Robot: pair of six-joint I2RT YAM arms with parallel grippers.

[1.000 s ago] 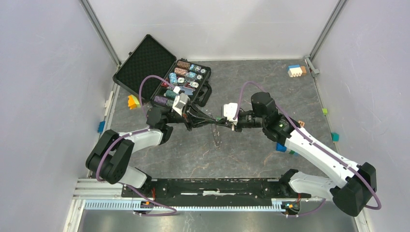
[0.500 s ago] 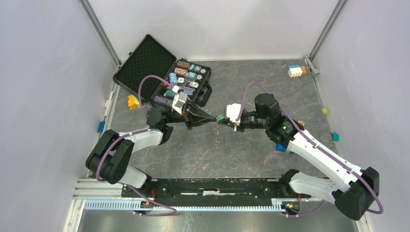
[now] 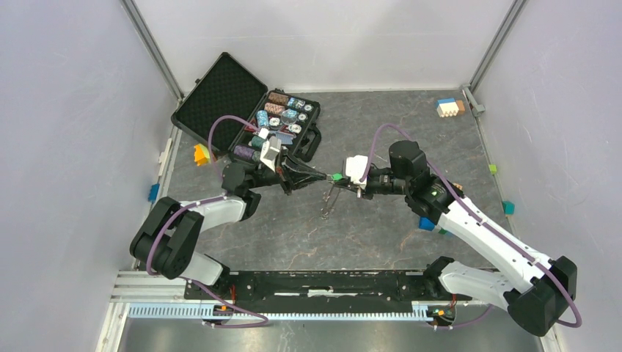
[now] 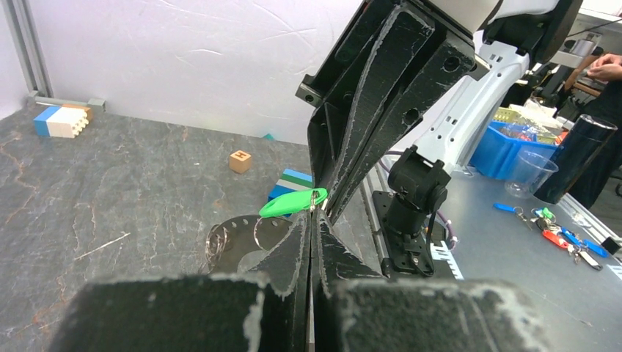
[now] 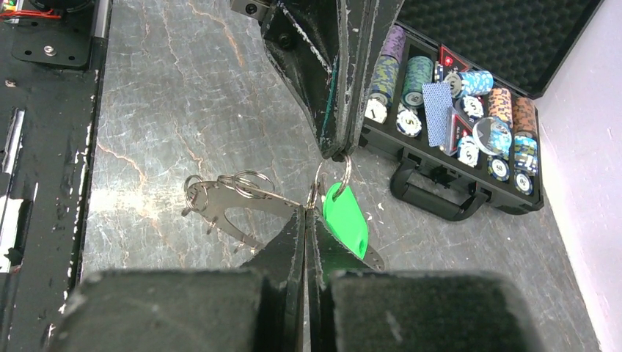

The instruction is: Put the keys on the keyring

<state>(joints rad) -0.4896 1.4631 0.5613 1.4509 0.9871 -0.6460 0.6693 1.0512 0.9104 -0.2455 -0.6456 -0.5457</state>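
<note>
A bright green key (image 3: pixel 335 177) tag hangs from a thin metal ring (image 5: pixel 331 170) held in the air between both grippers. My left gripper (image 3: pixel 323 176) is shut on the ring from the left. My right gripper (image 3: pixel 343 182) is shut on it from the right. A flat grey metal piece with holes and small split rings (image 3: pixel 327 202) dangles below. In the left wrist view my left gripper (image 4: pixel 315 217) meets the right fingers (image 4: pixel 367 110) at the green key (image 4: pixel 291 203) tag, above the metal piece (image 4: pixel 233 238). In the right wrist view my right gripper (image 5: pixel 306 210) pinches beside the key (image 5: pixel 345 220) tag and metal piece (image 5: pixel 229 199).
An open black case of poker chips (image 3: pixel 282 122) lies at the back left, also seen in the right wrist view (image 5: pixel 455 110). Small blocks sit around: orange-green (image 3: pixel 199 154), a blue-white-brown stack (image 3: pixel 449 107), a blue one (image 3: pixel 427 224), and green cubes by the right wall (image 3: pixel 493 168).
My left gripper's fingers have closed to a point at the ring. My right gripper has shifted a little right. The hanging metal piece has swung toward the lower left.
</note>
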